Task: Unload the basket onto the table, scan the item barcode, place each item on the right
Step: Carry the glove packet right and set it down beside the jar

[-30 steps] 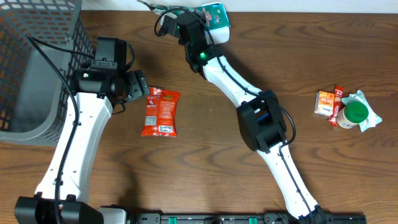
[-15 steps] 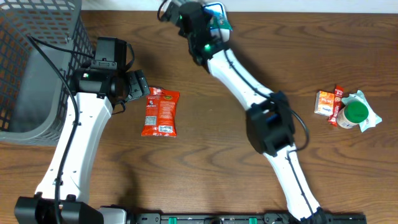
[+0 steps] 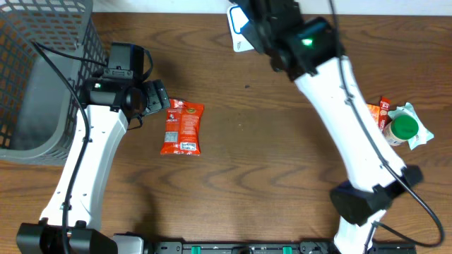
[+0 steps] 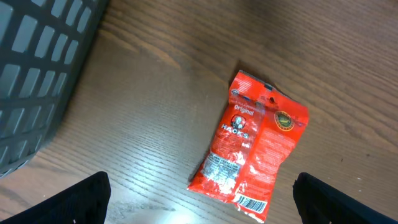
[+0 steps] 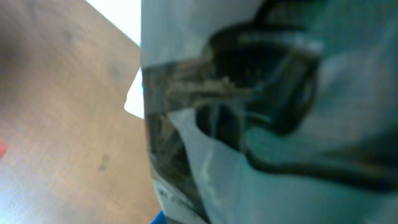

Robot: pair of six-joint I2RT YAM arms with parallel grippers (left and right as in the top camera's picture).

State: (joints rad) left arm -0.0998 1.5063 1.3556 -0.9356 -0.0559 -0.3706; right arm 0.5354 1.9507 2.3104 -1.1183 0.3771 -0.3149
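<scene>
We start with the dark brown wooden worktop (image 3: 247, 162), with the grey plastic mesh basket (image 3: 42, 77) on its far left corner. The right arm reaches up across the middle to the far edge, and the right end effector (image 3: 254, 20) is clamped on the white and teal soft pouch (image 3: 239, 28). That pouch is held off the wood and fills the right wrist view, too blurred for us to find any code on it. We take the pouch to be the item being scanned, since it is the one in a grip. We see the white scanner at the far edge, but with no code found we cannot say which way it must turn.

The left end effector (image 3: 150, 102) hangs with its fingers (image 4: 87, 199) wide apart and nothing between them. Just beside it, towards the middle of the worktop, lies the red foil snack packet (image 3: 182, 127). The packet lies flat, its long axis running from the far side to the near side. Its small white barcode (image 4: 252, 203) faces up at the near end. If that packet is wanted next, the left arm is much the nearer. A green-lidded cup (image 3: 404, 128) sits well apart on the right
</scene>
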